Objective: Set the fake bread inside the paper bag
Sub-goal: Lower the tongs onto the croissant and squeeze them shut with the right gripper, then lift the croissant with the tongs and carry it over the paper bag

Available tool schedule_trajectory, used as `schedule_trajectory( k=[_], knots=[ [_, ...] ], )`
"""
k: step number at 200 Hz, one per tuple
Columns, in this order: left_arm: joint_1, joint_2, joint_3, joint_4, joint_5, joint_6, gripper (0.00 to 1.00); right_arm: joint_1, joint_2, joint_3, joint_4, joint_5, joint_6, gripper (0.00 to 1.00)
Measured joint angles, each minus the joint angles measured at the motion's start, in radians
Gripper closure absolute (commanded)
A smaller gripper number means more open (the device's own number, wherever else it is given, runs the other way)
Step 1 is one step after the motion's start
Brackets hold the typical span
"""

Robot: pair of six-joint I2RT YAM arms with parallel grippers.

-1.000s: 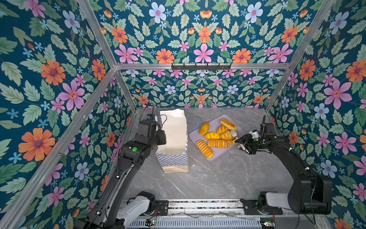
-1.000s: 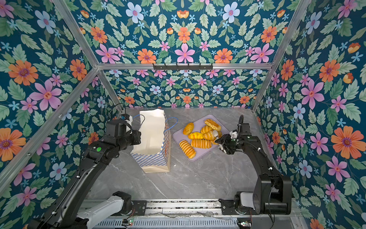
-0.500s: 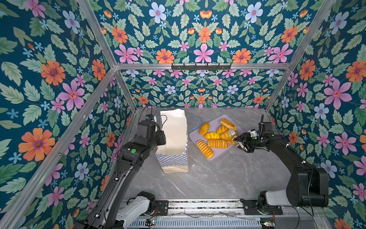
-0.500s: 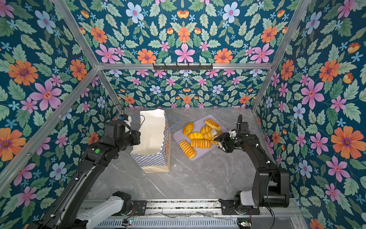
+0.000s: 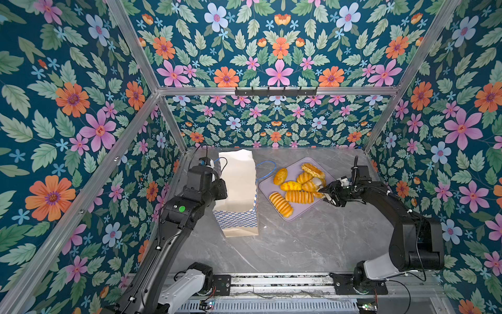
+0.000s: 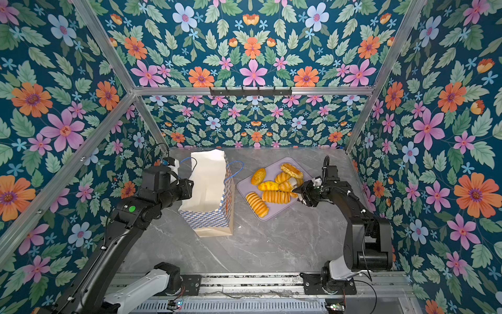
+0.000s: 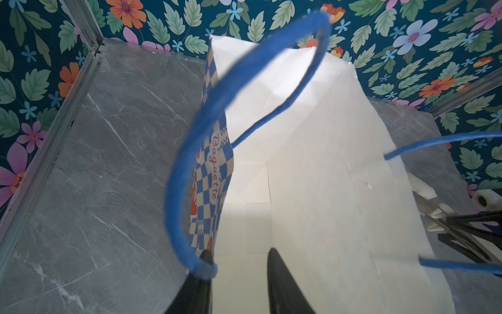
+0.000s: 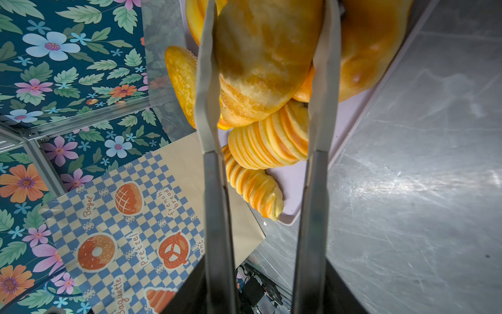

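Nearest, along the front edge: rail [image 5: 271, 282] carrying both arm bases. Beyond it, bare grey marble table [image 5: 312, 244].

Mid-table, left: paper bag [image 5: 236, 220] upright, mouth open. Left gripper [image 7: 239, 257] at its rim, jaws parted, one finger outside the checkered wall and one inside. Blue cord handle [image 7: 178, 176] looped over the outer finger.

Just right of the bag, apart from it: lavender tray [image 5: 301, 211] holding all the fake bread [image 5: 298, 196]. Right gripper [image 5: 320, 188] in over the tray's right edge, closing around a croissant [image 8: 260, 62], one pad to either side, croissant among the pile. Hemmed in by neighbouring loaves; ribbed rolls [image 8: 269, 146] just beside it on the near side.

Farthest: floral wall [image 5: 271, 122].

Against a second ago: bag, tray and loaves unmoved; right gripper slightly further in over the tray.
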Motion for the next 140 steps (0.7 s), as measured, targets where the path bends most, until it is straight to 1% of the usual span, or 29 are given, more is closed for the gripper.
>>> schedule_trajectory(
  k=[33, 44, 54, 74, 116, 140],
  knots=[
    [0.000, -0.013, 0.002, -0.002, -0.002, -0.015, 0.30, 0.000, -0.046, -0.019, 0.004, 0.016, 0.000, 0.59],
    [0.000, -0.016, 0.004, -0.002, -0.004, -0.016, 0.26, 0.000, -0.072, -0.024, -0.002, 0.021, 0.000, 0.59],
    [0.000, -0.018, 0.006, -0.005, -0.008, -0.016, 0.24, 0.000, -0.098, -0.028, -0.013, 0.029, -0.001, 0.60],
    [0.000, -0.019, 0.008, -0.010, -0.016, -0.016, 0.25, 0.000, -0.158, -0.032, -0.039, 0.047, -0.008, 0.61],
    [0.000, -0.016, 0.016, -0.021, -0.034, -0.019, 0.39, 0.004, -0.280, 0.014, -0.140, 0.106, -0.050, 0.62],
    [0.000, -0.011, 0.017, -0.023, -0.039, -0.019, 0.43, 0.034, -0.333, 0.093, -0.204, 0.148, -0.081, 0.62]
  ],
)
